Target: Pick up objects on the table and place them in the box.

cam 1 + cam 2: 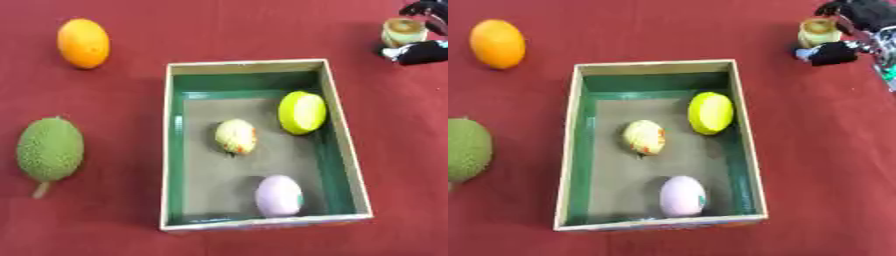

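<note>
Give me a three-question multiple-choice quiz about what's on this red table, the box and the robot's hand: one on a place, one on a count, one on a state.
1. Where does the orange fruit lie?
A. inside the box
B. on the cloth, beyond the box's far left corner
C. in the hand

2. How many things lie inside the box?
A. one
B. three
C. five

3. What is the right hand doing?
A. resting open
B. curled round the small pale cup-like thing
C. pressing on the box

Answers: 1 B, it sits outside the walls at far left. 2 B, a yellow, a speckled and a lilac piece. 3 B, black fingers flank it at far right.
</note>
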### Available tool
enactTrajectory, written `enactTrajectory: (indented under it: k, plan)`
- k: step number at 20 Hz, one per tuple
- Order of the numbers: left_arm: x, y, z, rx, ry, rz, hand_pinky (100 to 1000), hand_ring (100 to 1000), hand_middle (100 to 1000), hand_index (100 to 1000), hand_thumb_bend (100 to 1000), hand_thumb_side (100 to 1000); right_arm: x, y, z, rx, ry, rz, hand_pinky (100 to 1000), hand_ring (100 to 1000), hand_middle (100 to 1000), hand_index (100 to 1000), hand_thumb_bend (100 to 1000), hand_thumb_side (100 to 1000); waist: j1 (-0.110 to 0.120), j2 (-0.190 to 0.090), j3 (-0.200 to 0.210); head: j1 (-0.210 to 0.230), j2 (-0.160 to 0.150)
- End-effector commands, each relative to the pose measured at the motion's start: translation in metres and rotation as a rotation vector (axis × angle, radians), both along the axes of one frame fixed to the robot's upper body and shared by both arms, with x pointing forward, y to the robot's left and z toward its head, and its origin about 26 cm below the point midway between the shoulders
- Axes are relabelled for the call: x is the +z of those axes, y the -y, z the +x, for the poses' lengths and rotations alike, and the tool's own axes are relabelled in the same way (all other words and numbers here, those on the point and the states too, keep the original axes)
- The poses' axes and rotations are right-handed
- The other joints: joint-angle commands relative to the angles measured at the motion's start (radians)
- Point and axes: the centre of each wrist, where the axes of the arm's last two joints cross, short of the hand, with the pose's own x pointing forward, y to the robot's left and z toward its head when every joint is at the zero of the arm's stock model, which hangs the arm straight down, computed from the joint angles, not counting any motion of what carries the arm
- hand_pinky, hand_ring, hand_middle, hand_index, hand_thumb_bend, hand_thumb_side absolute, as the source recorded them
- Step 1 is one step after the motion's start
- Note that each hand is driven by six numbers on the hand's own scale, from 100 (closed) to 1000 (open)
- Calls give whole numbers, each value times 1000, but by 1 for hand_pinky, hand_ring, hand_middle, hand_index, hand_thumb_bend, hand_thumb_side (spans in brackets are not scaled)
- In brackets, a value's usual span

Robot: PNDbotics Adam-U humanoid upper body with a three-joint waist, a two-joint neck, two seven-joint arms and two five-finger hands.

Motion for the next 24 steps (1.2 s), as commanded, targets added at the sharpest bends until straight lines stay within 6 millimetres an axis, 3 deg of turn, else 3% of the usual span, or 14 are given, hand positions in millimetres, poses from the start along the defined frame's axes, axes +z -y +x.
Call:
enactTrajectory:
  k: [1,4,16,24]
  plan:
    - [9,-1,-3,-6,30,17,750,598,578,801,100,539,13,7,-2,-24,39,-51,819,867,820,895,452,717,3,-18,0,-2,-14]
    - [10,-1,-3,-9,31,17,751,599,579,801,100,542,14,9,-2,-36,37,-53,818,865,816,892,456,701,3,-15,-3,-1,-14]
    - [10,-1,-3,-12,31,22,753,602,581,802,100,545,23,19,-9,-75,20,4,817,863,811,888,276,581,3,-13,-9,3,-15]
    - [11,-1,-3,-16,31,25,753,603,581,803,100,545,23,29,-15,-104,9,-3,810,853,782,860,254,566,4,-8,-9,3,-23]
